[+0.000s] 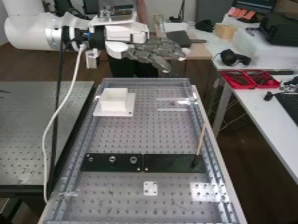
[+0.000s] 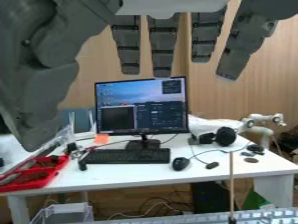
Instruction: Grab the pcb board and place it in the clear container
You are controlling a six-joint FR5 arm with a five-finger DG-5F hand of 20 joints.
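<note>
edges to pinch on small, flat white board (presumably the pcb) — likely light, stiff; dark grey hand empty — fingers apart.

The room looks bright to me; glare whitens the perforated surface at two o'clock in the high view, and the monitor glows.

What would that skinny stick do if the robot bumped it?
The stick might tip, because it stands up tall and thin. It looks straight and wooden, so it's probably stiff and could snap rather than flop. Being so thin, it's likely light, so even a small bump may move it.
</note>
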